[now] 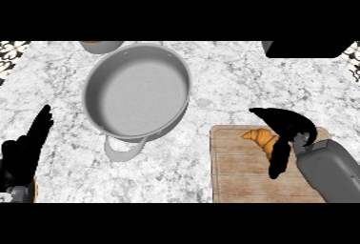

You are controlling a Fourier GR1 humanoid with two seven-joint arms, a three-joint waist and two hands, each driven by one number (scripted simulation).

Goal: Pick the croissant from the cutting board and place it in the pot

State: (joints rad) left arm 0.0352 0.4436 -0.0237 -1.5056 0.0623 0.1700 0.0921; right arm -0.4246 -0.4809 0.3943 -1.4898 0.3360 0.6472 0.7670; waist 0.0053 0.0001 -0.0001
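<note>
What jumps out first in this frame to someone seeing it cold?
The big grey pot, bare inside, fills the upper left of the marble counter. At lower right the right hand arches over the croissant at the top of the wooden cutting board, fingers still open above it. The left hand rests open at the left edge, fingers up.

No readable text, labels, brands or nos. anywhere. Pot (pixel 137 90): plain grey, no markings. Cutting board (pixel 243 176): bare wood grain only. Counter (pixel 225 90): marble veining, no signs. Patterned tiles at top corners (pixel 13 50) show ornament, not letters.
</note>
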